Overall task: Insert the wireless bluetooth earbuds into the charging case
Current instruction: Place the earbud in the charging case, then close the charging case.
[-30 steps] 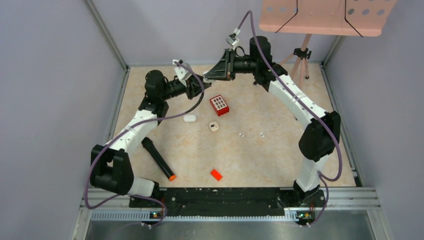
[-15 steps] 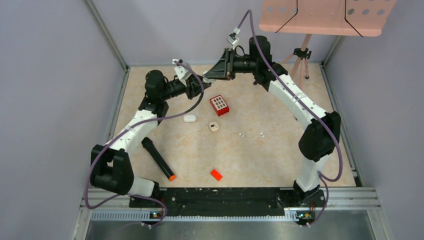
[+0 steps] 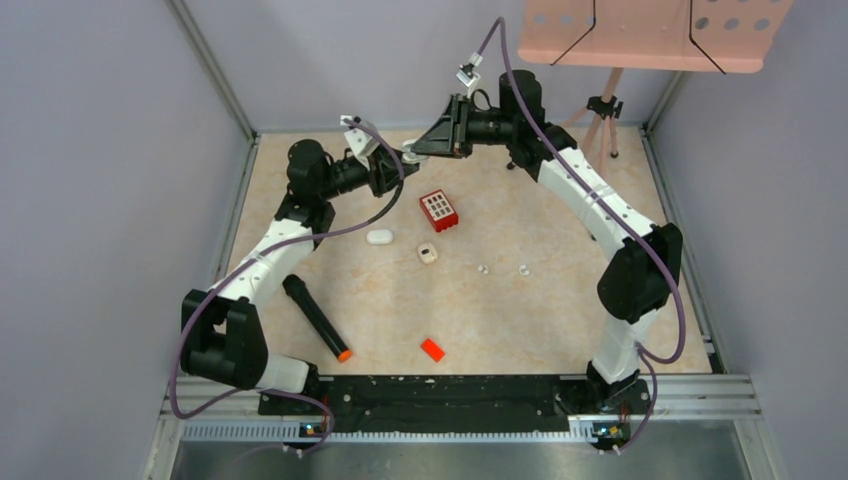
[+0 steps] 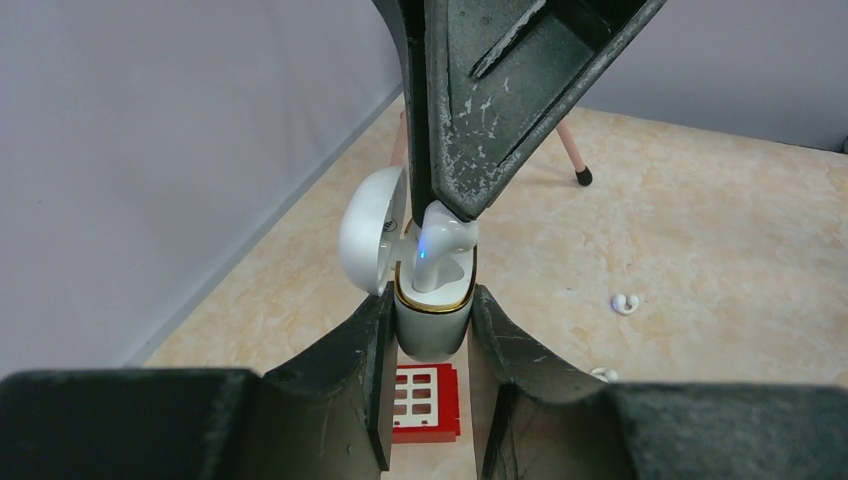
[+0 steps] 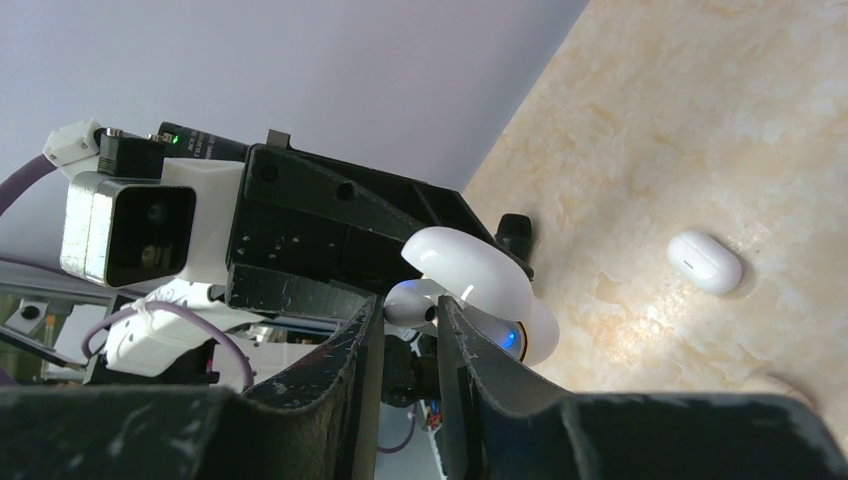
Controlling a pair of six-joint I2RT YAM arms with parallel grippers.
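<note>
While two tiny white plastic earbuds (image 3: pixel 483 268) lie loose nearer me, my left gripper (image 4: pixel 432 300) clamps the white gold-rimmed charging case (image 4: pixel 432 340), lid open. A third earbud (image 4: pixel 440 255) sits in it; whether my right gripper (image 5: pixel 408 312) pinches it, I cannot tell.

1. Top external view: no letter, number or brand can be read on the bench (image 3: pixel 560 300), the red block (image 3: pixel 438 209), the black cylinder (image 3: pixel 315 317) or the pink perforated board (image 3: pixel 650 35).
2. Left wrist view: the charging case (image 4: pixel 432 325) shows no readable print.
3. Right wrist view: the white oval piece (image 5: pixel 705 262) lying on the bench carries one small dark mark, too small to read. The camera box (image 5: pixel 130 230) on the other arm shows no legible label.
</note>
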